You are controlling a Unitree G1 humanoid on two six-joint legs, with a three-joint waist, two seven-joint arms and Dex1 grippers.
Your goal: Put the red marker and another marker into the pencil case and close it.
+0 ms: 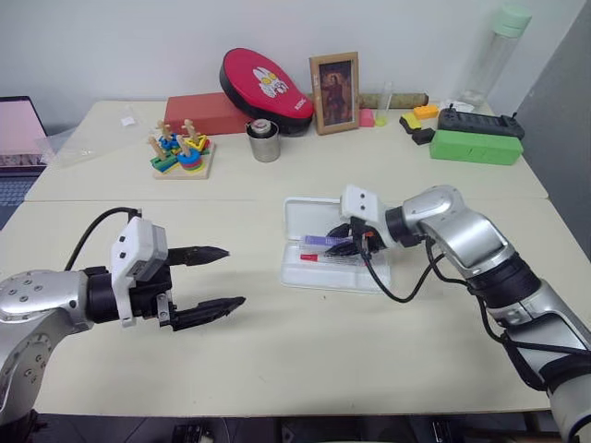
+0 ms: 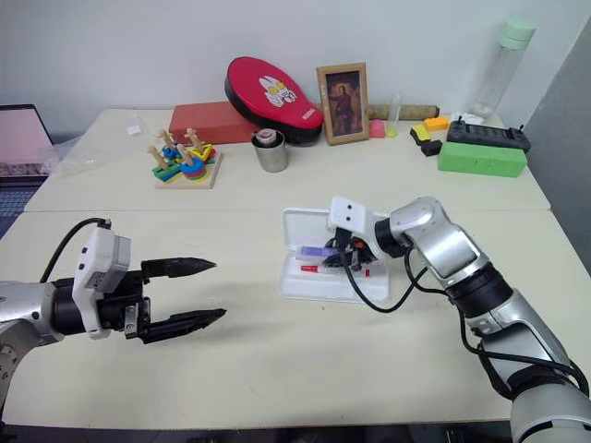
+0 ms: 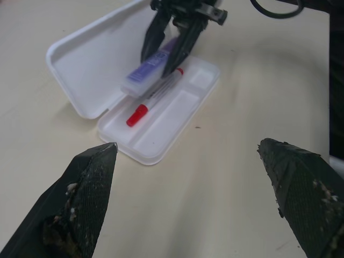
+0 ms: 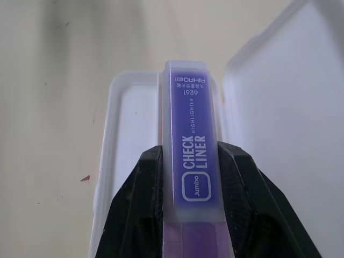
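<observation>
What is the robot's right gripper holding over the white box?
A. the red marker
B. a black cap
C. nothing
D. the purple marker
D. The right gripper is shut on the purple marker, holding it above the open pencil case, while the red marker already lies inside the case.

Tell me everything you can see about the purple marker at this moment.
The purple marker is a short, flat-sided highlighter of translucent lavender plastic, printed "CHECK LINER" and "Jumbo" in white. The right hand is shut on it, one black finger on each flat side. It is held over the open white pencil case, roughly along the case's length, just above the red marker lying in the tray. Whether it already touches the tray is unclear.
</observation>
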